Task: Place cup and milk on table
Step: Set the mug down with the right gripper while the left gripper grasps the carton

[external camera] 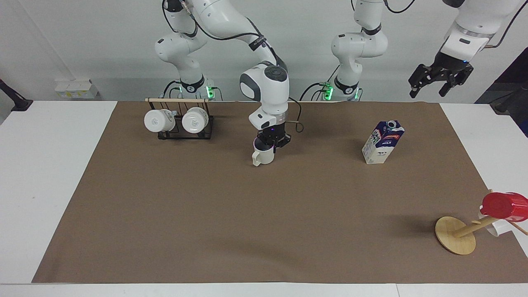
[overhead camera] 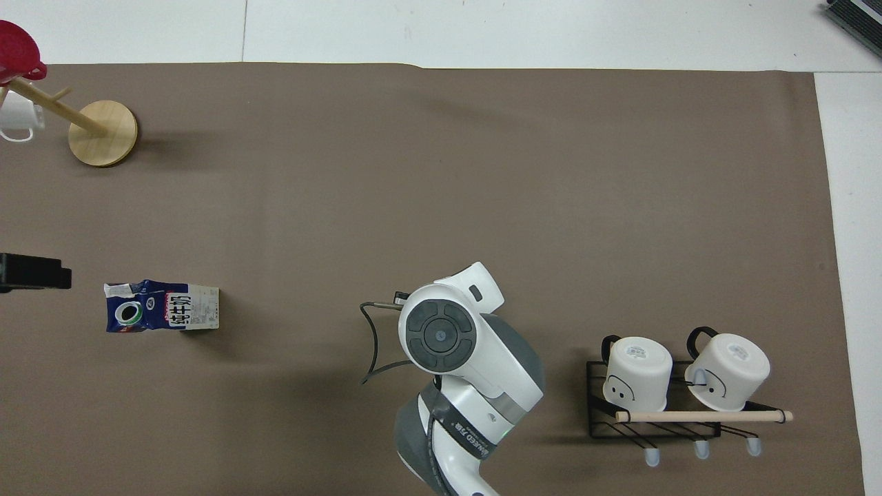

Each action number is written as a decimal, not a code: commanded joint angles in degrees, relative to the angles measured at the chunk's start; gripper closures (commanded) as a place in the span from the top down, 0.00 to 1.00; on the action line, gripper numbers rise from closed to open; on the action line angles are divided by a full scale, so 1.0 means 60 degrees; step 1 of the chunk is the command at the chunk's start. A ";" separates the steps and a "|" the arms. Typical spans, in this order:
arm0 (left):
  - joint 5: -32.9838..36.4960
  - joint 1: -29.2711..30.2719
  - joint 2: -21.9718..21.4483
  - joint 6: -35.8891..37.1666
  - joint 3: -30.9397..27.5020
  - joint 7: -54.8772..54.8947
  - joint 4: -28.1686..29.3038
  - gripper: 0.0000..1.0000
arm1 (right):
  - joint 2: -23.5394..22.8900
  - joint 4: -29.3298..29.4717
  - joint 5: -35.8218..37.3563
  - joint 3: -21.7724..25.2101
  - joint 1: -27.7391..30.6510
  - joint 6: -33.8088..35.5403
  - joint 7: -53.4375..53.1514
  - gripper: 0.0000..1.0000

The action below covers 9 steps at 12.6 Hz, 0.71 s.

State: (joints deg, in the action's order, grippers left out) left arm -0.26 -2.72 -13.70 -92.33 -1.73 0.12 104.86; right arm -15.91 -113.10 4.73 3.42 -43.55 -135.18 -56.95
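Right tool (external camera: 271, 145) pinches the cup (external camera: 263, 156) low over the worktop (external camera: 62, 165), not released; milk (external camera: 383, 142) stands untouched, left tool (external camera: 439, 78) spread above.

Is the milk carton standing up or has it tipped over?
Standing up. The milk carton rests on its base on the brown sheet, gable and round cap on top. Its cap faces the camera in the overhead view.

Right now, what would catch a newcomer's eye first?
The right gripper, shut on the rim of a cream-white ceramic mug, over the brown paper-covered table. Toward the left arm's end stands a blue-and-white gable-top milk carton, with the open left gripper raised above the table edge.
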 commanded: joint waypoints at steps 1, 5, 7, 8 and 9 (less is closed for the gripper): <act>-0.0103 -0.0337 -0.0734 -0.1378 -0.0121 0.0651 0.2058 1.00 | -0.0015 -0.0075 0.0645 0.0030 0.0022 -0.0364 -0.0468 0.00; -0.0103 -0.0322 -0.0998 -0.3578 -0.0121 0.1372 0.3704 1.00 | -0.0117 -0.0207 0.1278 0.0016 0.0066 -0.0714 -0.0893 0.00; -0.0103 -0.0323 -0.1041 -0.4499 -0.0121 0.1357 0.4375 1.00 | -0.0118 -0.0207 0.1278 0.0016 0.0066 -0.0761 -0.0953 0.00; -0.0103 -0.0323 -0.1143 -0.4925 -0.0121 0.1372 0.4727 1.00 | -0.0118 -0.0207 0.1278 0.0016 0.0081 -0.0775 -0.0953 0.00; -0.0103 -0.0323 -0.1144 -0.5219 -0.0121 0.1372 0.4992 1.00 | -0.0132 -0.0207 0.1278 0.0016 0.0095 -0.0790 -0.0953 0.00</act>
State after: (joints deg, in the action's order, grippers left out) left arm -0.27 -4.04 -17.65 -119.37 -1.85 7.28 129.73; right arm -16.08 -113.50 10.60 3.61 -43.30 -136.58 -60.20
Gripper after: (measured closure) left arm 0.000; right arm 0.956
